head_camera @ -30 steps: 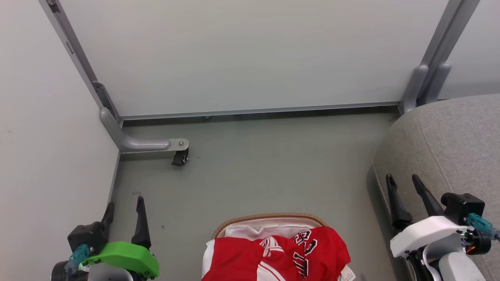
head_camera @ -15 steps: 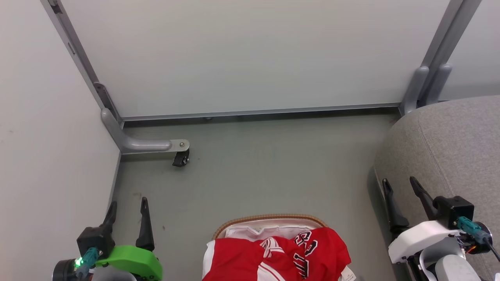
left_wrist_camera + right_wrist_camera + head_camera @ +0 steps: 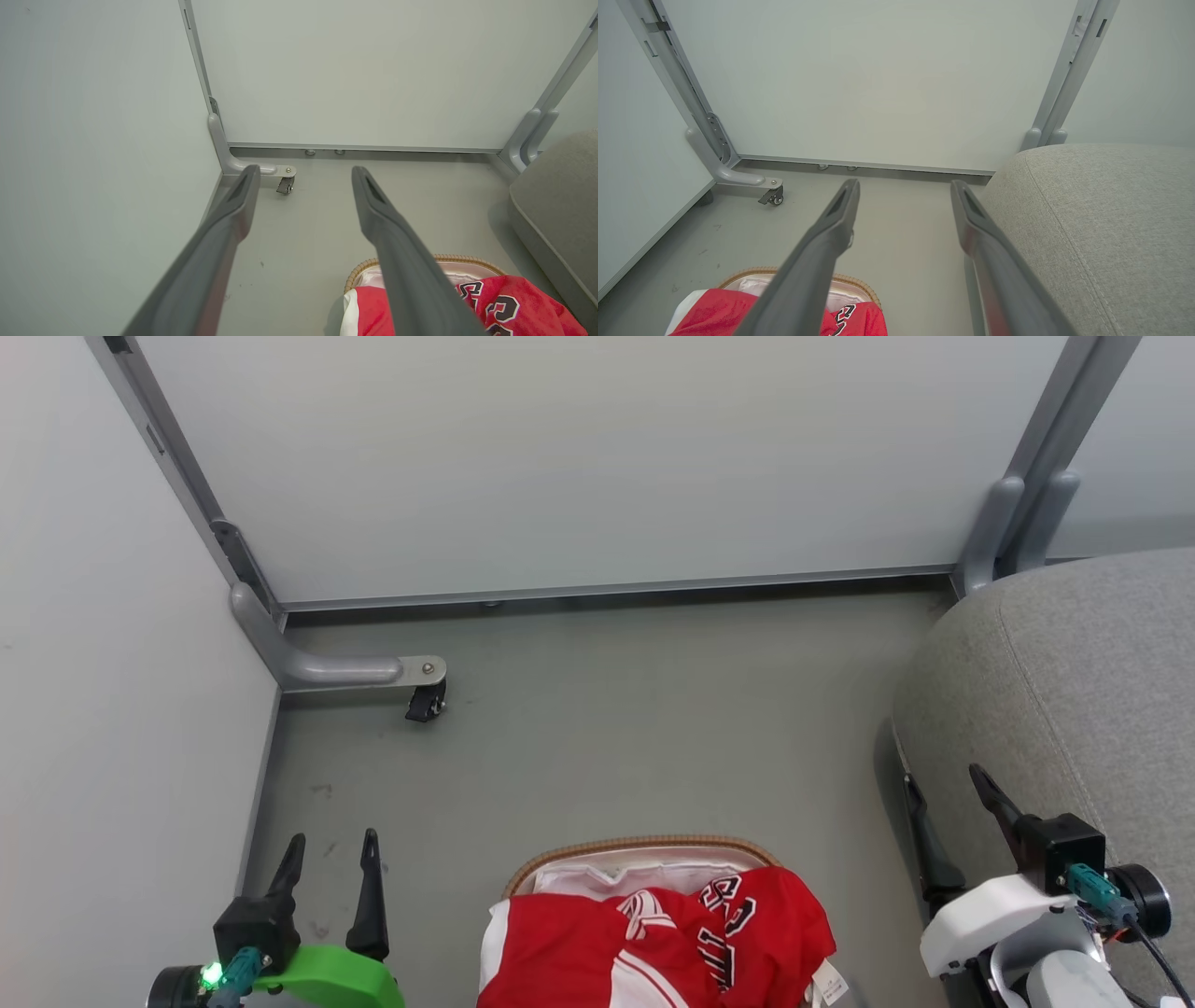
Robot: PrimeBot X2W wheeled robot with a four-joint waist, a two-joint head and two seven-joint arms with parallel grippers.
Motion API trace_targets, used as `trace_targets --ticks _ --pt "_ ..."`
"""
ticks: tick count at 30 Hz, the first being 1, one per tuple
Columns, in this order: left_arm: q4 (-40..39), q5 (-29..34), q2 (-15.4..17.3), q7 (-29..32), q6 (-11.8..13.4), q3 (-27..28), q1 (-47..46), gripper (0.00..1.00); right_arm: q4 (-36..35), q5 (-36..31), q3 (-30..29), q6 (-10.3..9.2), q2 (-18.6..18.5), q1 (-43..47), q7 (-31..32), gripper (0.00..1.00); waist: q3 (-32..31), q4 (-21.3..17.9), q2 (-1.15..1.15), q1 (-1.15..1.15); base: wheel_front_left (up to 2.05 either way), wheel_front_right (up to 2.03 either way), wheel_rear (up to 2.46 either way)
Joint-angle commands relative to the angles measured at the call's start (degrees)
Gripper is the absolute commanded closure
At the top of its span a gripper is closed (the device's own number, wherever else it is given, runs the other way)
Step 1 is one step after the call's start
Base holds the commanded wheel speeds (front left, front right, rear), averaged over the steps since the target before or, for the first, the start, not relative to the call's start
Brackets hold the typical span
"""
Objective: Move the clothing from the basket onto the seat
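The clothing (image 3: pixel 644 943) lies heaped in the basket (image 3: pixel 644 841) on the floor (image 3: pixel 607 728), just left of the seat (image 3: pixel 1074 691). The left claw (image 3: pixel 333 840) and right claw (image 3: pixel 941 778), 2 in all, are spread wide and empty.

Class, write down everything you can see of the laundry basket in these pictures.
The basket stands on the grey floor, left of the grey seat and apart from it. Its far end shows: a curved brown woven-look rim with a crumpled white liner inside. Red clothing with white trim is heaped in it and spills over the rim on both sides, hiding the walls. The near part is cut off by the picture's edge.
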Motion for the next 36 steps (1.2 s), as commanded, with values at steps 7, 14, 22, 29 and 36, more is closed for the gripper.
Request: trace_targets --ticks 7,14,22,29,36 --pt "1.90 2.87 -0.32 -1.16 -1.70 -1.76 -5.06 0.00 -2.20 -3.79 0.70 0.00 0.52 -4.73 -1.14 0.00 8.39 -3.04 0.00 0.00 0.00 0.00 0.00" --pt "4.24 5.59 0.24 -1.47 -2.21 -5.34 -12.04 0.00 -4.81 -4.70 1.60 0.00 1.14 -9.78 -1.52 0.00 17.59 -7.02 0.00 0.00 0.00 0.00 0.00" --pt "8.78 5.33 3.71 -1.47 -2.32 -12.91 -20.61 0.00 -8.13 -3.73 3.15 -0.01 1.69 -15.21 -1.52 0.00 26.65 -11.90 0.00 0.00 0.00 0.00 0.00" --pt "14.91 6.48 7.94 -1.47 -2.33 -20.59 -27.21 0.00 -10.69 1.13 5.69 -0.01 1.71 -18.77 -1.52 0.00 33.48 -16.19 0.00 0.00 0.00 0.00 0.00" --pt "22.11 8.48 10.79 -1.41 -2.33 -28.77 -32.52 0.00 -12.51 3.18 7.82 0.00 1.75 -19.40 -1.52 0.00 38.77 -18.97 0.00 0.00 0.00 0.00 0.00"
